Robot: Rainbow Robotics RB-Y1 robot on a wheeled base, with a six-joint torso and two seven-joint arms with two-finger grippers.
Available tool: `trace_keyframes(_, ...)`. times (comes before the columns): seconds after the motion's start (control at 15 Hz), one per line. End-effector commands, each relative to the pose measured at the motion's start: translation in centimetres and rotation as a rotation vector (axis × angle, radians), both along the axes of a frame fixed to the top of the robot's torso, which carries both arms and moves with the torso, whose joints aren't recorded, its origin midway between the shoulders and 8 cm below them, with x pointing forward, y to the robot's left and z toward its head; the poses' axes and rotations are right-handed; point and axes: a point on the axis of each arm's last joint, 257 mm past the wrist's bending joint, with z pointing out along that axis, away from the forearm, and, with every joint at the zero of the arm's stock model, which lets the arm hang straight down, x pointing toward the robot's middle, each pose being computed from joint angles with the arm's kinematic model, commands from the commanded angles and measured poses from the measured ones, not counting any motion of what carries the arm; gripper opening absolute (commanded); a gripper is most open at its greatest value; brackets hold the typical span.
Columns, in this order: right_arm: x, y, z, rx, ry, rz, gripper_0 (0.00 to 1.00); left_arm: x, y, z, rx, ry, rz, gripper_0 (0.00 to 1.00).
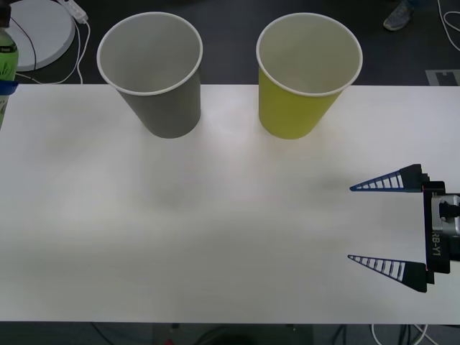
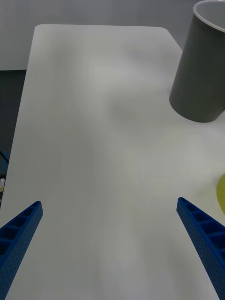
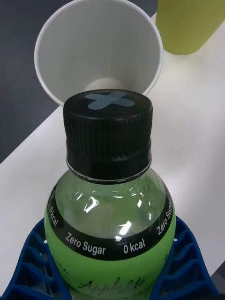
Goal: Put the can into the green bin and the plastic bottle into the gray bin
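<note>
Both cups look empty. Between the left gripper's [image 3: 112,276] jaws sits the plastic bottle [image 3: 110,201], pinched, with the gray bin [image 3: 101,51] just beyond them. Right gripper [image 1: 388,226] hangs spread, the green bin [image 1: 305,79] off to its side.

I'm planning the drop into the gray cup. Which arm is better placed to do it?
The left. Its claw is shut on the bottle, with the gray cup just ahead. The right claw hangs open over the table's right edge, holding nothing.
</note>
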Motion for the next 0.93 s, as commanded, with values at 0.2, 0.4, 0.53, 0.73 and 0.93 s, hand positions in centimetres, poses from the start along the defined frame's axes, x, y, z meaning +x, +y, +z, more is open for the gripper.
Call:
trace_keyframes(0.2,0.0,0.0,0.0,0.0,0.0,0.0,1.0,3.4,-0.1,1.1,0.0,0.009,-0.008,0.0)
trace_keyframes(0.4,0.0,0.0,0.0,0.0,0.0,0.0,1.0,5.3,-0.5,2.2,0.005,0.013,0.0,0.0)
trace_keyframes(0.53,0.0,0.0,0.0,0.0,0.0,0.0,1.0,6.1,-0.9,3.5,0.027,0.024,0.003,0.0)
trace_keyframes(0.73,0.0,0.0,0.0,0.0,0.0,0.0,1.0,7.4,-1.7,4.5,0.053,0.046,0.007,0.0)
trace_keyframes(0.93,0.0,0.0,0.0,0.0,0.0,0.0,1.0,9.5,-3.4,5.5,0.068,0.048,0.007,0.0)
